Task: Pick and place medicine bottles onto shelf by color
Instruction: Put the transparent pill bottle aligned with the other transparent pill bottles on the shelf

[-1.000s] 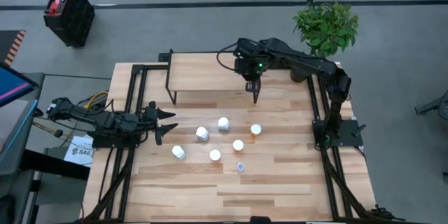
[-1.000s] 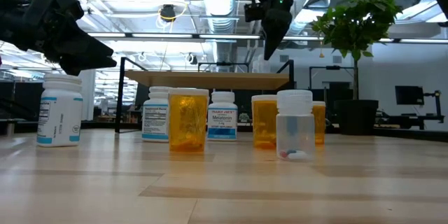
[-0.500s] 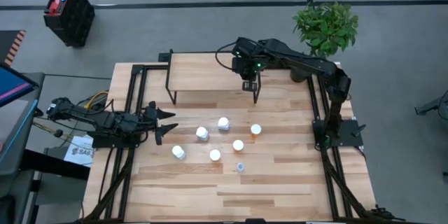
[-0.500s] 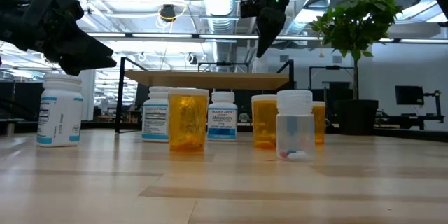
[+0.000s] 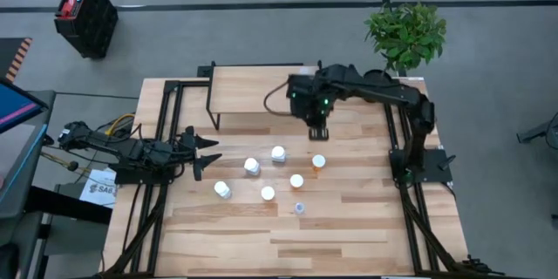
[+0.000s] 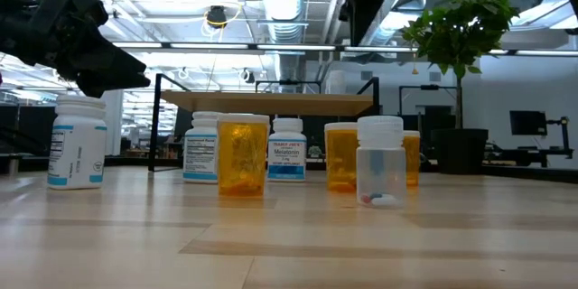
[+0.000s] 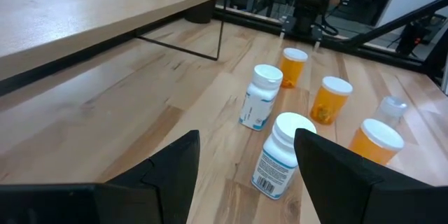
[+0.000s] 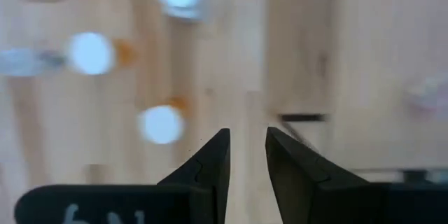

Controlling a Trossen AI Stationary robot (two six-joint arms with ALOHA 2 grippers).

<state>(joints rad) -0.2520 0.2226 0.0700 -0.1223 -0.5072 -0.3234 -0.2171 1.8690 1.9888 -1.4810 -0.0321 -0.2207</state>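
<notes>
Bottles (image 5: 277, 153) below right hand (image 5: 318, 133)

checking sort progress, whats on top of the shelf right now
A clear bottle stands on the right end of the shelf; the rest of its wood top looks bare. The right arm partly covers its right end from above. The other bottles stand on the table.

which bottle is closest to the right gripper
The orange bottle at the right end of the group, the one nearest the shelf side. The right gripper hangs just beyond it; every other bottle stands farther off.
</notes>
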